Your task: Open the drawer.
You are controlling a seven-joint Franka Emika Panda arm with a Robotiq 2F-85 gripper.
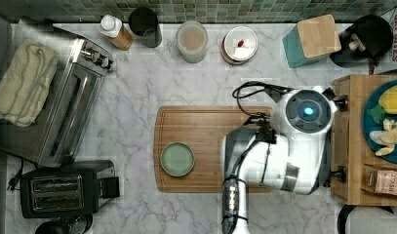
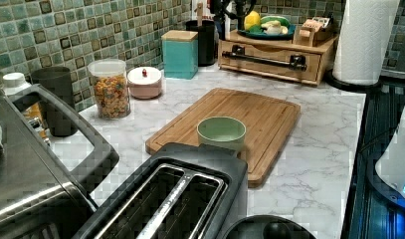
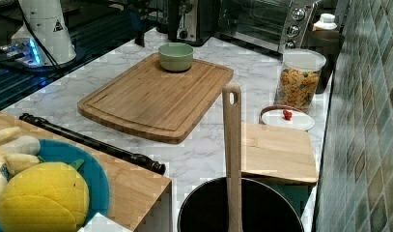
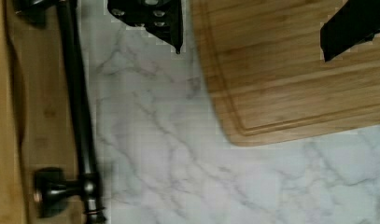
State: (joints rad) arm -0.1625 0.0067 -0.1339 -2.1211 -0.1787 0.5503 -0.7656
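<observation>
Kitchen, marble countertop (image 1: 137, 97), green tiled backsplash (image 2: 65, 30), toaster (image 1: 59, 189), cutting board (image 1: 206, 141)

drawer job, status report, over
Gripper open, above counter, clear of the handle. Drawer shut, untouched. Cutting board under one finger, nothing between gripper and handle.
</observation>
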